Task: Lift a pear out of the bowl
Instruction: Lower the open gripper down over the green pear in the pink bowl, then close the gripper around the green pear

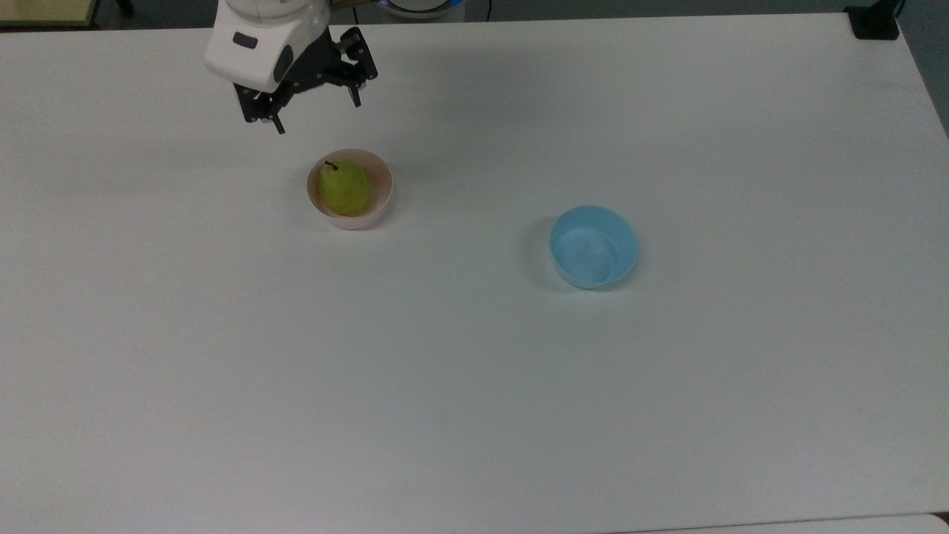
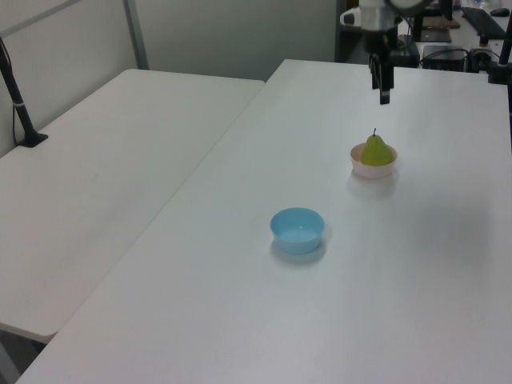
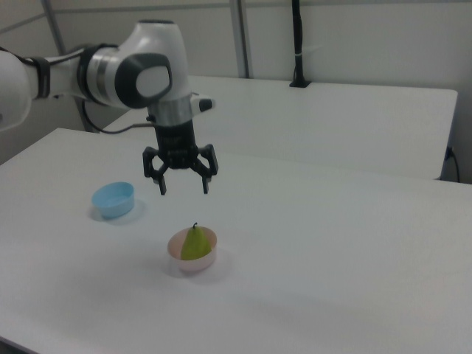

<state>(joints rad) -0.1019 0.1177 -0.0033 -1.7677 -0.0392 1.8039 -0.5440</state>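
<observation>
Hovering above the white desk [image 1: 474,386], my gripper [image 3: 182,186] hangs in the air with its two black fingers spread wide and nothing between them. From the right view I see it well above the pink bowl [image 3: 193,259], fingers pointing down, a clear gap of air between the fingertips and the fruit. In the top view the gripper [image 1: 317,117] sits toward the top view's upper left of the bowl [image 1: 381,194], not over it; in the left view the gripper [image 2: 384,92] hangs above and behind the pear [image 2: 376,150].

I can see the pear [image 1: 344,187] resting inside the pink bowl, filling most of it, its short dark stem toward the top view's upper left. In the right view the pear [image 3: 194,243] stands roughly upright, stem up, rising above the rim. In the left view the bowl [image 2: 373,170] sits on the desk with the pear poking out of it.

I also have a light blue bowl [image 1: 593,247] on the desk, well apart from the pink one, toward the top view's right and a little lower. It shows at the right view's left [image 3: 113,200] and nearer the camera in the left view [image 2: 297,230]. Its inside looks bare
</observation>
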